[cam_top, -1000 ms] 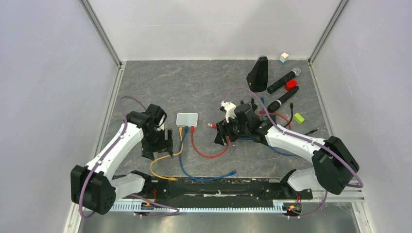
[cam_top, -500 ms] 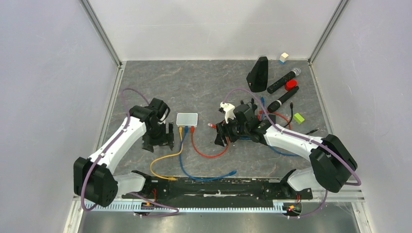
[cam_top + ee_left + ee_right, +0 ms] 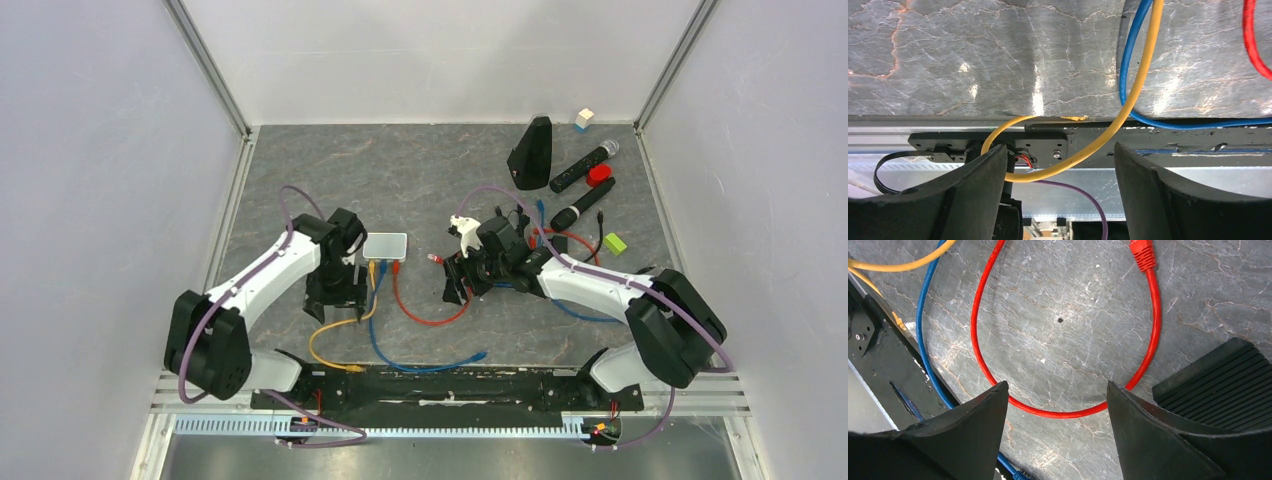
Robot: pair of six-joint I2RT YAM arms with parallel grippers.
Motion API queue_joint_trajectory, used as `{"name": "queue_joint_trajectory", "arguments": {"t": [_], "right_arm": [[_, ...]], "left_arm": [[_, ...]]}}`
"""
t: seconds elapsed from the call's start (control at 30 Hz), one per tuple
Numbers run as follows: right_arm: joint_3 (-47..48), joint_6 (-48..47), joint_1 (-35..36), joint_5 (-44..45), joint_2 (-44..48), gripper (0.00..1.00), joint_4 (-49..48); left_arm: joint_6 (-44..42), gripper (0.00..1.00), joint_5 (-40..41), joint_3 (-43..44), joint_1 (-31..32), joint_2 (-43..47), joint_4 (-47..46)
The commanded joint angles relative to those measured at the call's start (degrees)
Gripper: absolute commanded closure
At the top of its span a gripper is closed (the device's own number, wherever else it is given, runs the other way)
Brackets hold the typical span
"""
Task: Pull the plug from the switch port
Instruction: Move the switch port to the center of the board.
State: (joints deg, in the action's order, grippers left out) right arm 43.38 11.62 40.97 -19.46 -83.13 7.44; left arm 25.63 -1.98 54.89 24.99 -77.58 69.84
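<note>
A small white switch (image 3: 385,246) lies on the grey table with yellow, blue and red plugs (image 3: 383,267) in its near side. The yellow cable (image 3: 335,325), blue cable (image 3: 420,363) and red cable (image 3: 432,318) trail toward the near edge. My left gripper (image 3: 335,300) is open, just left of the plugs; its wrist view shows the yellow cable (image 3: 1083,152) and blue cable (image 3: 1128,75) ahead of the jaws. My right gripper (image 3: 456,283) is open and empty over the red cable loop (image 3: 1068,412), whose loose red plug (image 3: 1143,252) lies on the table.
At the back right are a black wedge-shaped stand (image 3: 531,152), two black microphones (image 3: 580,170), a red cap (image 3: 599,175), a green block (image 3: 614,243) and a small white cube (image 3: 584,119). The black arm-base rail (image 3: 440,385) runs along the near edge.
My left gripper has moved right and farther from the near edge, closing in beside the switch's plugs. My right gripper has shifted only slightly to the left.
</note>
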Motion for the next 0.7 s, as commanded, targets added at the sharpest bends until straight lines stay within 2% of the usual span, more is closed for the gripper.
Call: {"name": "queue_joint_trajectory", "arguments": {"t": [0.0, 0.13, 0.3, 0.37, 0.53, 0.6, 0.67], "right_arm": [[1.6, -1.5, -0.3, -0.1, -0.2, 0.26, -0.6], [1.6, -1.6, -0.2, -0.1, -0.5, 0.26, -0.4], [1.9, -1.9, -0.2, 0.0, -0.7, 0.27, 0.0], [2.1, -2.0, -0.3, 0.2, -0.7, 0.27, 0.2], [2.2, -2.0, -0.3, 0.3, -1.0, 0.27, 0.4], [2.3, -2.0, -0.2, 0.4, -1.0, 0.27, 0.5], [2.2, -2.2, -0.3, 0.4, -0.9, 0.27, 0.6]], "left_arm": [[-2.2, 0.18, 1.0, 0.5, 2.2, -2.1, 0.7], [-1.4, 0.20, 1.4, 0.4, 3.8, -3.6, 1.3], [-0.2, 0.33, 1.7, 0.9, 5.6, -5.7, 3.2], [0.0, 0.48, 3.4, 1.3, 6.2, -6.2, 4.0], [-0.7, 0.74, 0.3, 2.4, 6.3, -5.7, 3.1], [-1.0, 0.82, -3.4, 3.4, 6.3, -4.2, 1.3], [-1.0, 0.85, -8.3, 5.2, 6.3, -2.4, -1.0]]}}
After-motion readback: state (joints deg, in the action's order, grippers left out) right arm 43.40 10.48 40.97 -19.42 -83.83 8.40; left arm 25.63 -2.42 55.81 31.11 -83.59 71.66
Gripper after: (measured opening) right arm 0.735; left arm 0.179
